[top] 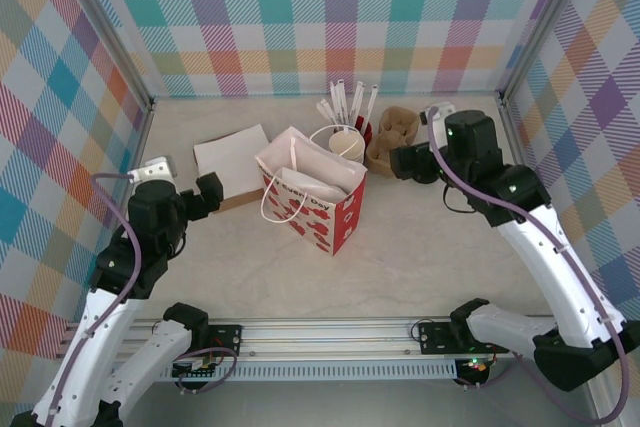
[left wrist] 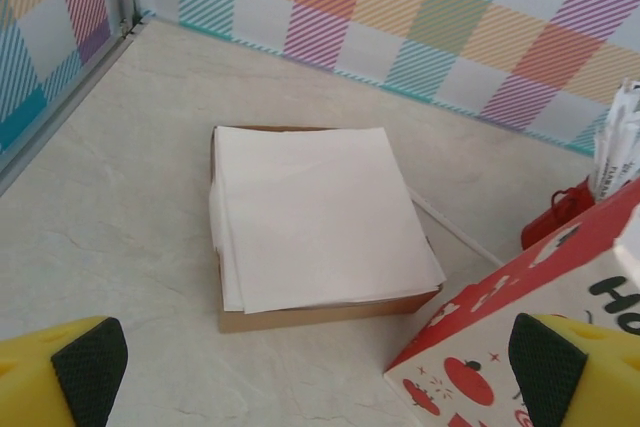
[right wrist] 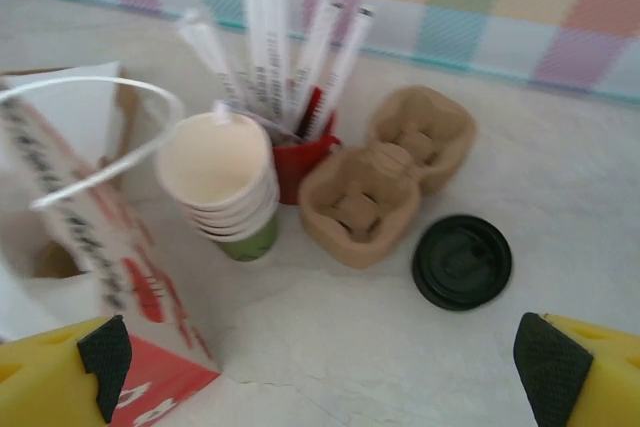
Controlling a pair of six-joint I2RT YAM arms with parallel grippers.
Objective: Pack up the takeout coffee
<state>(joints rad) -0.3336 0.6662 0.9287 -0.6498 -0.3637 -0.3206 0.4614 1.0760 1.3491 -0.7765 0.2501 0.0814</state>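
Pale marbled tabletop, evenly lit — pastel plaid walls rise behind and beside it, metal posts at its back corners, an aluminium rail along its near edge.

Bright, even, diffuse light; soft faint shadows; right wrist view blurred.

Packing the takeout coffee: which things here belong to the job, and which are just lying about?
Job: cup stack with green bottom cup; red-and-white paper bag; likely black lid and cardboard cup carrier.
Lying about: napkin stack; wrapped straws in red holder.
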